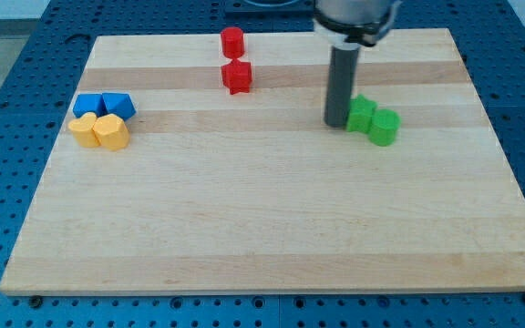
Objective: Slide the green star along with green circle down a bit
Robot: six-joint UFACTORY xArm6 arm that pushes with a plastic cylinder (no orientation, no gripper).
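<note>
The green star (362, 114) lies at the board's upper right, touching the green circle (385, 127), which sits just to its lower right. My tip (336, 123) rests on the board right against the green star's left side, level with it. The dark rod rises from there to the arm at the view's top.
A red circle (232, 40) and a red star (237, 76) sit at the top centre. At the left, two blue blocks (104, 105) touch two yellow blocks (99, 131) below them. The wooden board (272, 228) lies on a blue perforated table.
</note>
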